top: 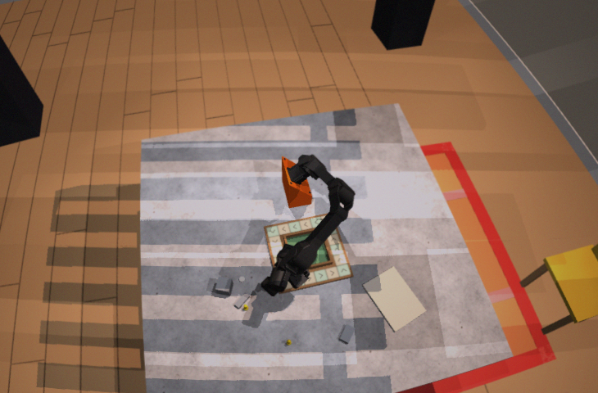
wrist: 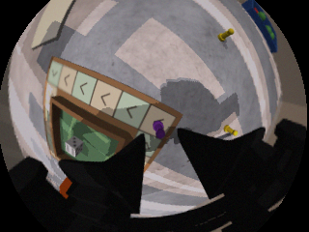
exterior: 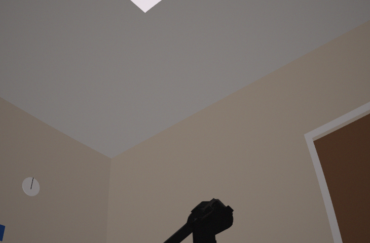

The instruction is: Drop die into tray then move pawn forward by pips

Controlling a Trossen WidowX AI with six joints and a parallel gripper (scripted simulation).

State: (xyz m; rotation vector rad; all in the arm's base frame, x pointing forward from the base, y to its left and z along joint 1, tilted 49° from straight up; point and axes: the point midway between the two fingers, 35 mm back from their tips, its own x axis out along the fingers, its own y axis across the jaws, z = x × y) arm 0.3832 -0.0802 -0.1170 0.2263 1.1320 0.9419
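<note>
The board (top: pixel 290 227) (wrist: pixel 103 94) is a ring of pale arrow squares around a green dice tray (top: pixel 321 253) (wrist: pixel 92 140). In the wrist view a white die (wrist: pixel 74 145) lies in the tray near its left side; its pips are too small to count. A purple pawn (wrist: pixel 158 129) stands on the corner square of the ring. My gripper (top: pixel 269 289) (wrist: pixel 161 134) hangs over that corner with its fingers half apart. The pawn shows in the gap below them and nothing is held. In the top view the arm hides the die and the pawn.
An orange block (top: pixel 295 187) stands at the arm's base. A beige sheet (top: pixel 395 299) lies right of the board. Grey blocks (top: pixel 223 285) (top: pixel 346 332) and two yellow pegs (top: pixel 245 307) (top: pixel 287 342) (wrist: pixel 231 130) (wrist: pixel 226 35) lie in front. The exterior view shows walls and the arm (exterior: pixel 211 219).
</note>
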